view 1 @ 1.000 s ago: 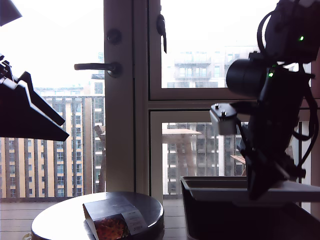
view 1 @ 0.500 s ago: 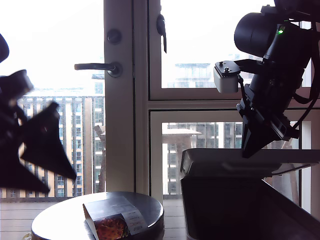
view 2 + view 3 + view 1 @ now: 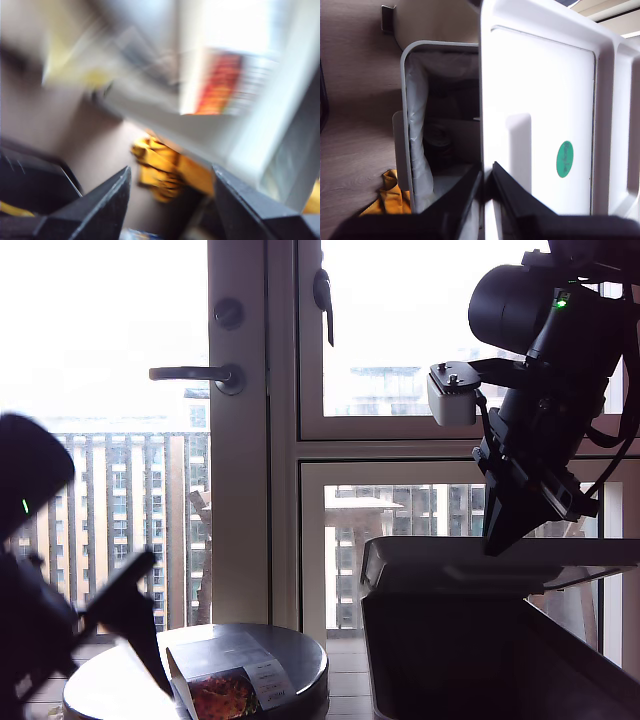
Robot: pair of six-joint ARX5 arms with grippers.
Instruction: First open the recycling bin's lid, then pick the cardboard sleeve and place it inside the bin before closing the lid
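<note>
Second wrist view: the second pincer (image 3: 487, 182) is seen pinched onto the edge of the lid (image 3: 540, 125), its two dark fingers (image 3: 512, 200) pressed against either face of the thin rim. A round green mark (image 3: 564, 159) is shown on the lid's pale panel. Beside the lid, the recycling bin (image 3: 405, 115) stands open, with a white liner draped along its wall and a dark interior. An orange cloth (image 3: 390, 192) lies on the wooden floor just beside the bin.

From the exterior view, the lid (image 3: 500, 565) is held raised off the bin (image 3: 450, 660) at the exterior view's right, with the second pincer (image 3: 497, 540) at its upper edge. The cardboard sleeve (image 3: 232, 685) rests on the round bench (image 3: 300, 665) near the bin, its orange-red picture facing the camera. A blurred dark arm (image 3: 60, 640) is seen at the exterior view's left, close to the sleeve.

In the first wrist view, heavily smeared, the first pincer (image 3: 170, 200) is shown spread, with nothing between its fingers (image 3: 107, 200).
</note>
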